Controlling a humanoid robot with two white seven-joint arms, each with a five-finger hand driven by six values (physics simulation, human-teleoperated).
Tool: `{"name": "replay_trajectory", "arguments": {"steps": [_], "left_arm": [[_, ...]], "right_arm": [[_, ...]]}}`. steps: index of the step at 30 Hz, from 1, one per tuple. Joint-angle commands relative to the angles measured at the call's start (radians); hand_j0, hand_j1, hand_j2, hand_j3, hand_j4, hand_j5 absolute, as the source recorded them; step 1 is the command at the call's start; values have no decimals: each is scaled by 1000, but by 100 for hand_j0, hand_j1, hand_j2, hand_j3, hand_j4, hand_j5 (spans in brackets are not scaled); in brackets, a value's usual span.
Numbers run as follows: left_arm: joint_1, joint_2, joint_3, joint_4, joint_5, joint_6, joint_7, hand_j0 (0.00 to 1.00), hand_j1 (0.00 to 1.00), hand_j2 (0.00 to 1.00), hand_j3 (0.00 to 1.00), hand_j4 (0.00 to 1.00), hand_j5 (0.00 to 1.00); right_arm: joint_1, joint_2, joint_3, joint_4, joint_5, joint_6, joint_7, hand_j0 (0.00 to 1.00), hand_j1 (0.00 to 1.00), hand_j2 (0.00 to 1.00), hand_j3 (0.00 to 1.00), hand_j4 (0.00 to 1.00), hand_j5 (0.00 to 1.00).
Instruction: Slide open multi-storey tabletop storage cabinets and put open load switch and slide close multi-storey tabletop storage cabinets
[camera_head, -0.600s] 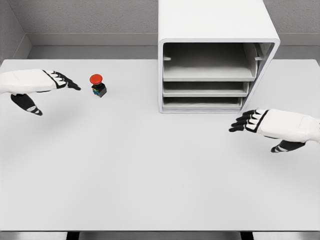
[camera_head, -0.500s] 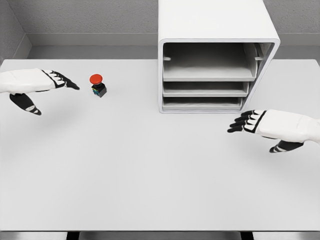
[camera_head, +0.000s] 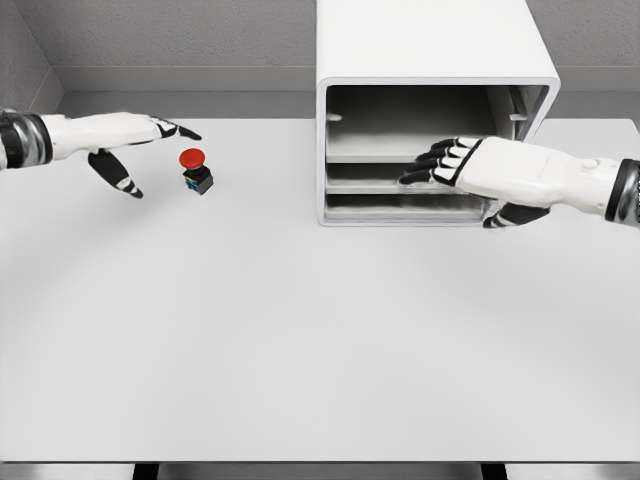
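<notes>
A load switch (camera_head: 195, 170) with a red mushroom button and a black base stands on the white table (camera_head: 300, 330) at the back left. My left hand (camera_head: 150, 140) hovers just left of and above it, fingers spread, holding nothing. The white storage cabinet (camera_head: 430, 50) stands at the back, right of centre, with three shelf levels facing me. My right hand (camera_head: 445, 165) is open in front of the cabinet's middle level, its black fingertips (camera_head: 420, 172) pointing left at the tray's front edge. It hides part of the lower trays.
A grey wall (camera_head: 180, 35) runs behind the table. The table's front edge (camera_head: 320, 462) lies near the bottom of the picture.
My right hand rose from the table's right side up to the cabinet front. My left hand moved right and farther back, closer to the switch. The switch has not moved.
</notes>
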Motion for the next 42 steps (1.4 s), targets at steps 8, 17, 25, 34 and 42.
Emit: {"name": "replay_trajectory", "arguments": {"steps": [8, 17, 25, 34, 42], "left_arm": [[-9, -38, 2, 73, -10, 2, 0, 100, 100, 100, 100, 100, 100], [-11, -37, 2, 74, -10, 2, 0, 100, 100, 100, 100, 100, 100], [-11, -35, 2, 74, -8, 2, 0, 100, 100, 100, 100, 100, 100], [-11, -34, 7, 74, -8, 2, 0, 100, 100, 100, 100, 100, 100], [-11, -34, 7, 74, -8, 2, 0, 100, 100, 100, 100, 100, 100]], "right_arm": [[-98, 75, 97, 33, 58, 274, 0, 100, 100, 100, 100, 100, 100], [-170, 132, 209, 119, 72, 274, 0, 100, 100, 100, 100, 100, 100], [-170, 128, 205, 116, 75, 275, 0, 100, 100, 100, 100, 100, 100], [-172, 132, 203, 111, 73, 275, 0, 100, 100, 100, 100, 100, 100], [-172, 147, 226, 110, 73, 286, 0, 100, 100, 100, 100, 100, 100]]}}
